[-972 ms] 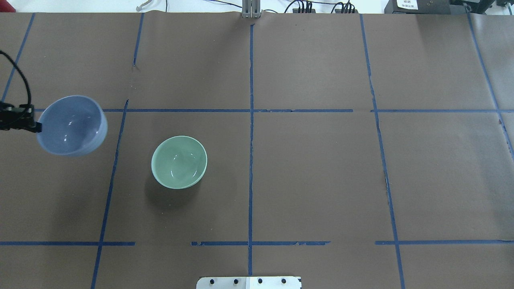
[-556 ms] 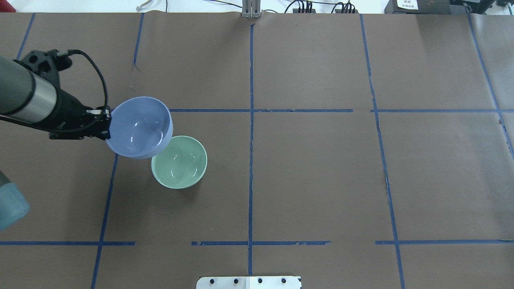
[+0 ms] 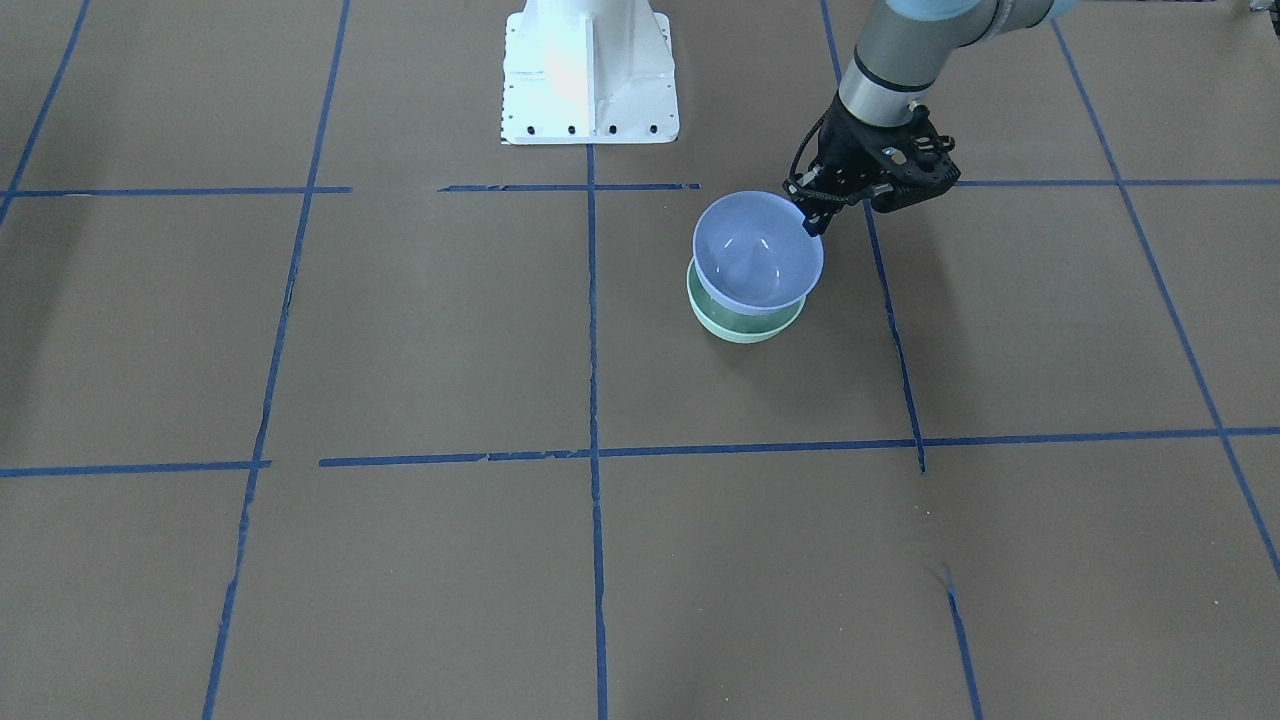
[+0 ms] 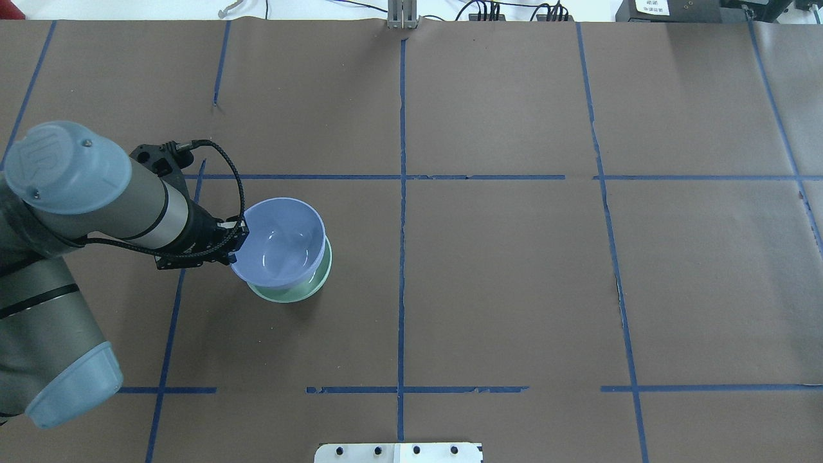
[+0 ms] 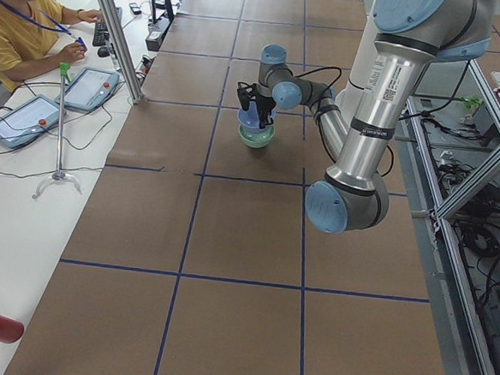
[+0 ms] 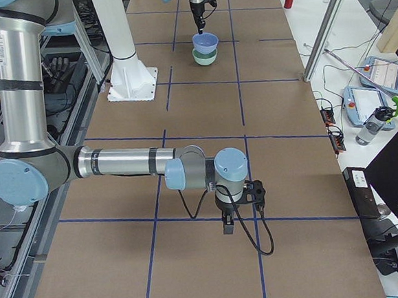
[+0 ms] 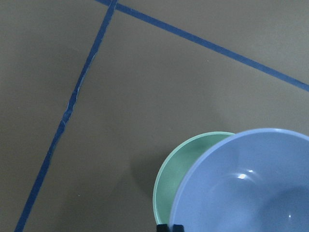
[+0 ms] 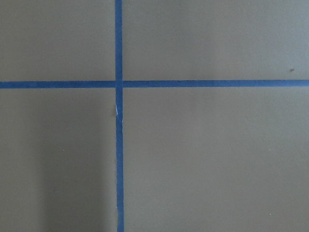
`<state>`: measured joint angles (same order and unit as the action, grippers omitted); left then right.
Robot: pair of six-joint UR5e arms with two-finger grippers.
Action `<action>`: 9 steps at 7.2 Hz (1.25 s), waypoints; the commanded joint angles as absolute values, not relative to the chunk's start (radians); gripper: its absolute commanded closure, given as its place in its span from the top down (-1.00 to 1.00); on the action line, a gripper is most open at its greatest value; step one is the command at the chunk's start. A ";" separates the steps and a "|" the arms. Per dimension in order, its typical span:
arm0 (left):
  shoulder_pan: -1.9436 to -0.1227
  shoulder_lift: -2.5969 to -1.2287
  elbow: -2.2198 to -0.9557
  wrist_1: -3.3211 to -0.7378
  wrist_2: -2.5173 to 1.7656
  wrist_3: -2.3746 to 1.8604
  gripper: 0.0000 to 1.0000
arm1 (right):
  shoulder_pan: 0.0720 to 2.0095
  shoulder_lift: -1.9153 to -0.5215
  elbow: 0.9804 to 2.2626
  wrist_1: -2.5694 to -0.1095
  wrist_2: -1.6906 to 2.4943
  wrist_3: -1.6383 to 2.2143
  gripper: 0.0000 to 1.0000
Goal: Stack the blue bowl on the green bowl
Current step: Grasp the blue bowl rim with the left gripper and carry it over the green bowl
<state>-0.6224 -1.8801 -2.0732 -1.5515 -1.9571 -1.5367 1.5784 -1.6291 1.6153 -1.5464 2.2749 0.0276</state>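
Note:
The blue bowl (image 4: 283, 241) hangs upright over the green bowl (image 4: 286, 296), shifted a little toward the arm, and covers most of it. I cannot tell whether the two touch. My left gripper (image 4: 235, 241) is shut on the blue bowl's rim at its left side. In the front-facing view the gripper (image 3: 812, 222) pinches the blue bowl (image 3: 757, 255) above the green bowl (image 3: 745, 328). The left wrist view shows the blue bowl (image 7: 251, 188) over the green bowl (image 7: 176, 176). My right gripper (image 6: 229, 222) hovers low over bare table far away; I cannot tell if it is open or shut.
Brown paper with blue tape lines (image 4: 402, 193) covers the table. The robot's white base plate (image 3: 590, 70) stands at the near middle edge. An operator (image 5: 21, 26) sits with tablets at a side bench beyond the far edge.
My left arm has carried the blue bowl from the table's left edge rightward and down, to over the green bowl. The green bowl has not moved.

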 commanded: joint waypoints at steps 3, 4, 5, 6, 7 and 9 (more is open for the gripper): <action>-0.597 -1.879 -1.990 -1.638 -1.945 -1.559 -1.00 | 1.578 -1.629 1.615 -1.546 2.275 0.028 1.00; -0.594 -1.879 -1.979 -1.640 -1.945 -1.557 -1.00 | 1.578 -1.629 1.615 -1.546 2.275 0.028 1.00; -0.591 -1.876 -1.979 -1.641 -1.945 -1.555 -1.00 | 1.578 -1.629 1.615 -1.546 2.275 0.028 1.00; -0.588 -1.876 -1.979 -1.641 -1.945 -1.555 -1.00 | 1.578 -1.629 1.615 -1.546 2.275 0.028 1.00; -0.583 -1.875 -1.979 -1.641 -1.945 -1.552 -1.00 | 1.578 -1.629 1.615 -1.546 2.275 0.028 1.00; -0.584 -1.872 -1.985 -1.641 -1.945 -1.552 0.99 | 1.578 -1.629 1.615 -1.546 2.275 0.028 1.00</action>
<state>-0.5842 -1.8746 -1.9809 -1.6420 -1.9451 -1.5528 1.5785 -1.6291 1.6152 -1.5463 2.2755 0.0276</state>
